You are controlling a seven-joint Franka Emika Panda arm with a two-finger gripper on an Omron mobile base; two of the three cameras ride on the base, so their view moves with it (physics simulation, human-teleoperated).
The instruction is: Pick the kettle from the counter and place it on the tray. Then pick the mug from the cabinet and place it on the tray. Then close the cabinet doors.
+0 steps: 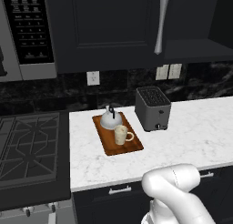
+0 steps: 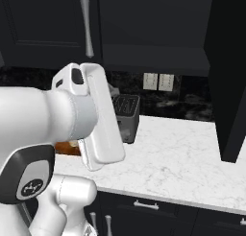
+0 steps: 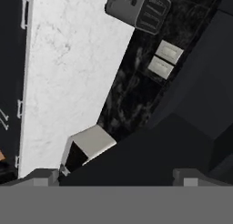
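Observation:
The silver-grey kettle [image 1: 109,119] and the cream mug [image 1: 121,134] both stand on the reddish-brown tray [image 1: 105,143], which lies on the white counter [image 1: 191,127]. The cabinet [image 1: 195,49] shows its bare inner shelf on the right. Its left door [image 1: 109,27] is shut, and its right door [image 2: 229,81] stands swung out over the counter. My gripper [image 3: 117,177] is open, with nothing between its fingertips [image 3: 45,175]. In the hand view a dark cabinet panel [image 3: 150,155] lies close ahead of it.
A boxy grey toaster [image 1: 152,108] stands right of the tray. The black stovetop [image 1: 27,145] and the microwave [image 1: 22,32] are at the left. Wall outlets [image 1: 168,72] sit on the dark backsplash. A small grey box [image 3: 86,148] sits on the counter by the backsplash.

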